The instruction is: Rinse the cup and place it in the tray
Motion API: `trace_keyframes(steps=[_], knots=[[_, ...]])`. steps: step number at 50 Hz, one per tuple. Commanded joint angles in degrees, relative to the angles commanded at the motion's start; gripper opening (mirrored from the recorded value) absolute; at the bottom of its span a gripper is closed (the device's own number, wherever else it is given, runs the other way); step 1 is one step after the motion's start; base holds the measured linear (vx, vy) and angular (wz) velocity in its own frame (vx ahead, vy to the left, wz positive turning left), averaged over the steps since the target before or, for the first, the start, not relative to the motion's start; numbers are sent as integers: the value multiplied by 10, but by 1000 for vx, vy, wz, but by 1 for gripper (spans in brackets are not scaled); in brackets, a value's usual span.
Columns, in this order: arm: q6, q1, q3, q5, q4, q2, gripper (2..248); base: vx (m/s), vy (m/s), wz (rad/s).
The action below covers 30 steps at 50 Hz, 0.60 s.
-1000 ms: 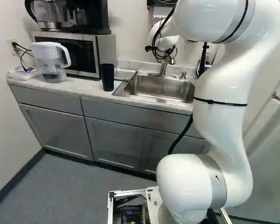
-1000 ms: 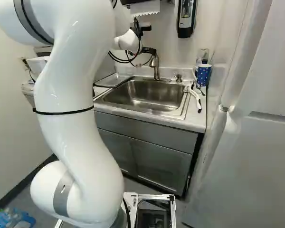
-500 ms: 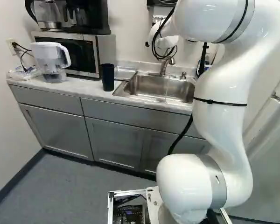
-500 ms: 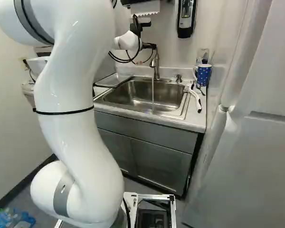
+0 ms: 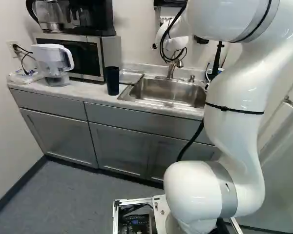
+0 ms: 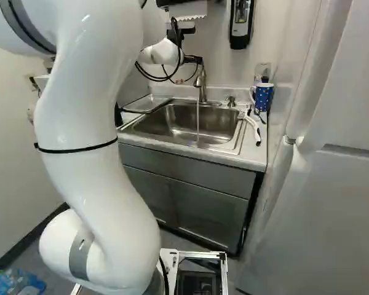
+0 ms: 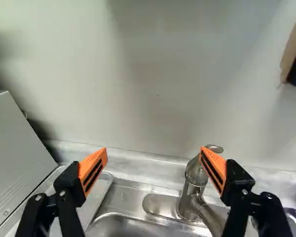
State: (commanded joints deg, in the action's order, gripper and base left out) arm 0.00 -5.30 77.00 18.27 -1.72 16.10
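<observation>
Beside the faucet, my gripper (image 6: 194, 59) hangs above the back of the sink (image 6: 183, 126); in the wrist view the gripper (image 7: 154, 152) stands wide open, nothing held. The faucet (image 7: 191, 185) is ahead of one finger, its lever (image 7: 215, 148) close past that fingertip. A thin stream of water (image 6: 197, 123) falls from the faucet into the sink. A dark cup (image 5: 113, 81) stands upright on the counter, left of the sink in the left base view. The metal tray (image 6: 146, 103) lies between sink and microwave. A blue dotted mug (image 6: 264, 97) stands at the sink's other side.
In the left base view, a water pitcher (image 5: 53, 63) and a microwave (image 5: 80, 56) with a coffee maker on top stand beyond the cup. A white-handled brush (image 6: 252, 126) lies right of the sink. A soap dispenser (image 6: 240, 24) hangs on the wall. A fridge is at the right.
Water now runs from the faucet; none showed a second ago. My gripper has risen a little off the faucet, and the arm's upper links have shifted. The base has stayed put.
</observation>
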Motion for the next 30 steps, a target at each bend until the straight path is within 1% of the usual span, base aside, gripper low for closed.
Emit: trace_keyframes(steps=[14, 30], knots=[[0, -5, -46, 0, 0, -41, 247, 0, 0, 0], [0, -16, -95, 0, 0, -86, 247, 0, 0, 0]])
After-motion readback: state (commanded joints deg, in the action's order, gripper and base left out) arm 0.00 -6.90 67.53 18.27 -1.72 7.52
